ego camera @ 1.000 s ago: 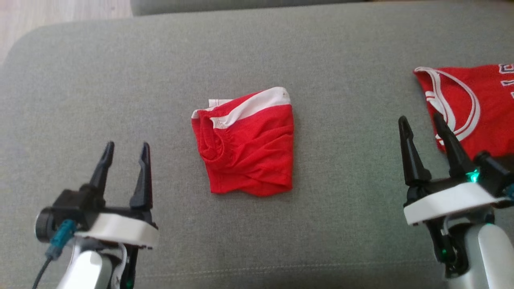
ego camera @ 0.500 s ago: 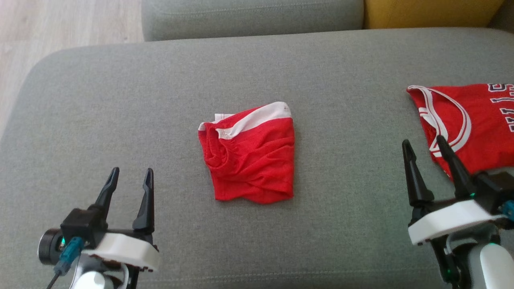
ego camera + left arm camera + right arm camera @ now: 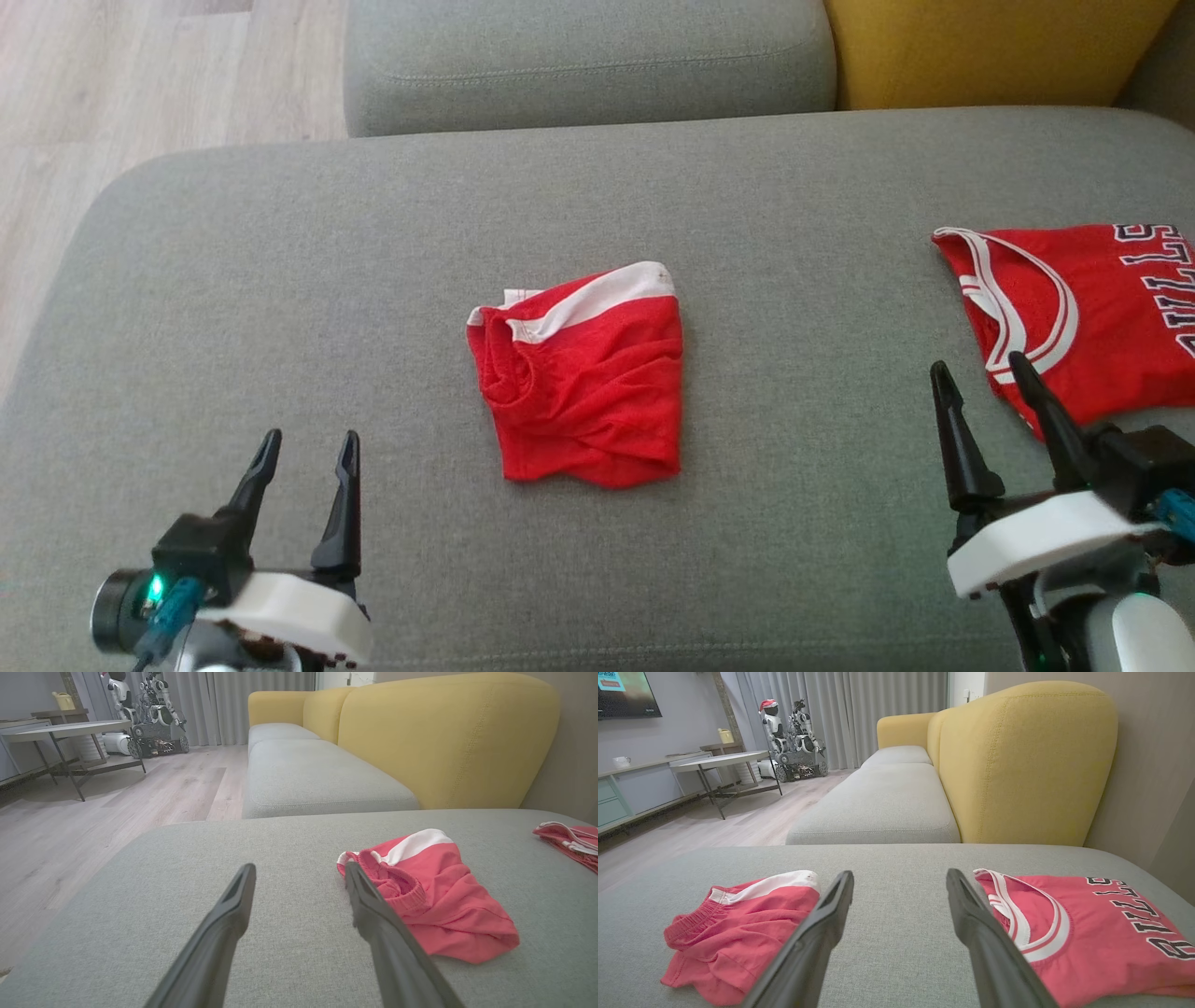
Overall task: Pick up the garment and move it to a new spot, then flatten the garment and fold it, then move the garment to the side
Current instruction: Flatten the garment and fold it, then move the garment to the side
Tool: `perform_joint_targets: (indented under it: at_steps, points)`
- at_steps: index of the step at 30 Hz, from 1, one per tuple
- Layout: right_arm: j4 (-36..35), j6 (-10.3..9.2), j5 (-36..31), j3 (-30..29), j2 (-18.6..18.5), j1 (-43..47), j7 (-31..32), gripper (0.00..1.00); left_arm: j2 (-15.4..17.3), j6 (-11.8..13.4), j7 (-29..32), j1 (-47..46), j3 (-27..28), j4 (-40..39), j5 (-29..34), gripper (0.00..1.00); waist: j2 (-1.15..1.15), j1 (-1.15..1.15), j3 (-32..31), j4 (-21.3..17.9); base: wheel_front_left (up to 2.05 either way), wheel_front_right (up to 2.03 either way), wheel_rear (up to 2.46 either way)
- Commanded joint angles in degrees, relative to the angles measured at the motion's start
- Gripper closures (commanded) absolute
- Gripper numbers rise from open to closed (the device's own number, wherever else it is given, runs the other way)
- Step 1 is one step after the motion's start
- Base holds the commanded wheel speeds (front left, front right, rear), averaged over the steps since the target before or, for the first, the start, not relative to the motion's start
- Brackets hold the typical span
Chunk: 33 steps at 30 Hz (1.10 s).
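You have the shorts (image 3: 583, 373) folded, well left of the jersey (image 3: 1092, 317); left gripper (image 3: 311, 436) and right gripper (image 3: 976, 362) have jaws wide open and empty, so I think only moving them aside is left.

Grey sofa seat (image 3: 280, 280) under both grippers: coarse woven cloth, matt, faintly nubbly. Ahead and between them, the shorts (image 3: 583, 392) are thin red knit, soft and creased, with a smooth white band and gathered elastic waist. Just off the right gripper (image 3: 976, 364), the jersey (image 3: 1111, 308) is flatter, sleeker red cloth with white trim. The left gripper (image 3: 311, 437) has dark matt plastic fingers and a white, slightly glossy wrist shell (image 3: 289, 607). Beyond are a yellow cloth backrest (image 3: 1017, 765) and a pale wood floor (image 3: 117, 812) with a low sheen.
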Motion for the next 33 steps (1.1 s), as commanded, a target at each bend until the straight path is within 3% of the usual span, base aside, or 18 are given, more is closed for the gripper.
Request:
perform_joint_targets:
  at_steps: [1, 33]
  points:
    - [-2.1, -0.05, -0.2, 1.0, -0.2, -1.1, 0.1, 0.0, 1.5, 0.4, -0.1, -2.0, 2.3, -2.1, 0.0, 0.0, 0.0, 0.0, 0.0, 0.0, 0.0, 0.0, 0.0]
    - [-2.5, -0.05, 0.3, 0.5, 0.2, -1.9, 0.6, 0.0, 1.9, 1.4, -0.4, -2.9, 2.2, -2.8, -0.9, 0.0, 0.0, 0.0, 1.4, 0.3, 0.0, 0.0, 0.0]
